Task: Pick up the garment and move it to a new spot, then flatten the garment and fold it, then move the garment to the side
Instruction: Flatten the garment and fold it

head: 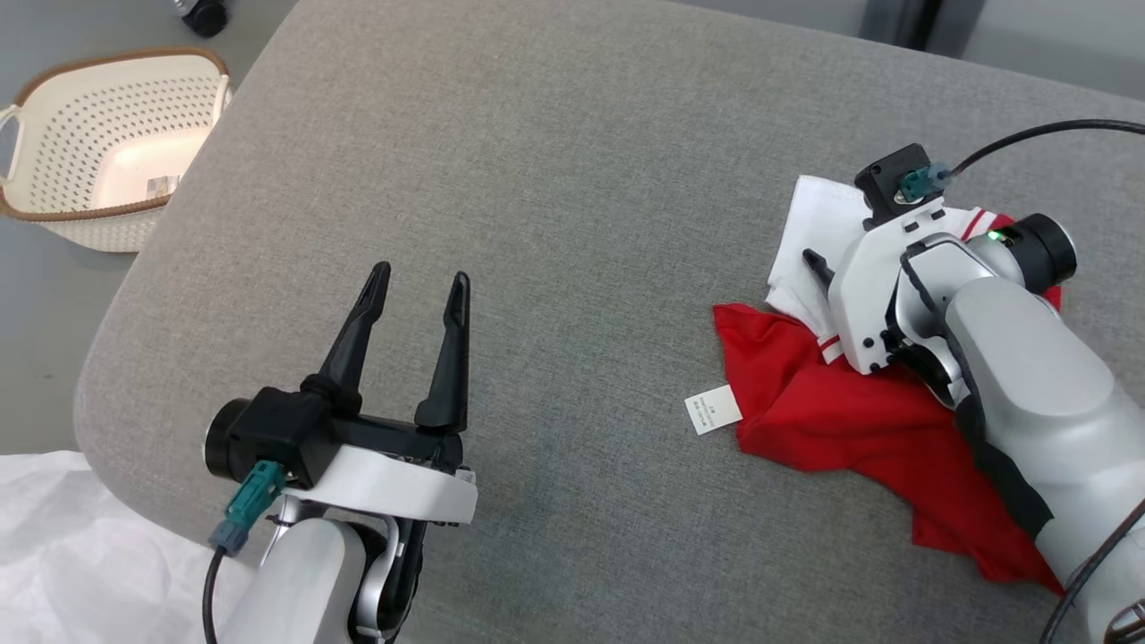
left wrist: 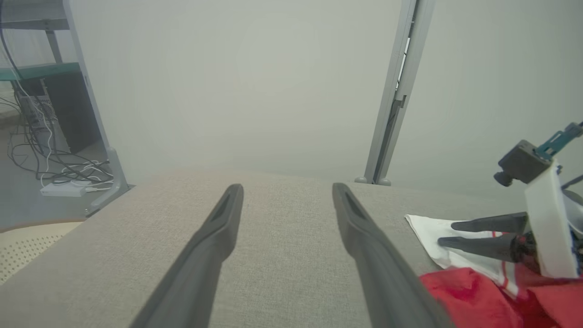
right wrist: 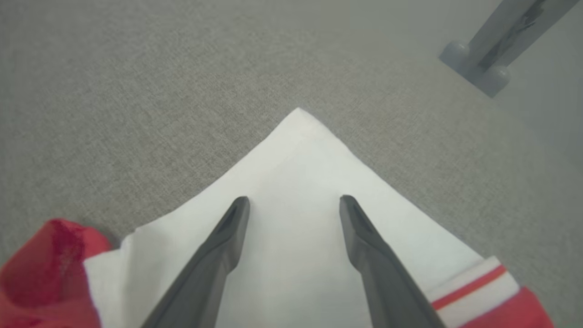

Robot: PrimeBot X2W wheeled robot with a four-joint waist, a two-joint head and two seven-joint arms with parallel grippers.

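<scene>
A crumpled red garment (head: 832,411) with a white sleeve (head: 818,224) and a white label (head: 713,410) lies on the right side of the grey padded surface (head: 572,179). My right gripper (right wrist: 294,200) stands open just over the white sleeve (right wrist: 296,159), fingers pointing toward its corner; whether they touch the cloth I cannot tell. Its wrist hides the middle of the garment in the head view. My left gripper (head: 422,274) hovers open at the lower left, well apart from the garment, nothing between its fingers. The left wrist view has the right gripper (left wrist: 448,233) on the garment (left wrist: 469,296).
A cream perforated basket (head: 125,58) sits on the floor beyond the surface's left edge. White sheeting (head: 72,537) lies at the lower left. A metal post (left wrist: 396,91) and floor cables (left wrist: 54,168) stand beyond the far edge. Bare grey surface stretches between the grippers.
</scene>
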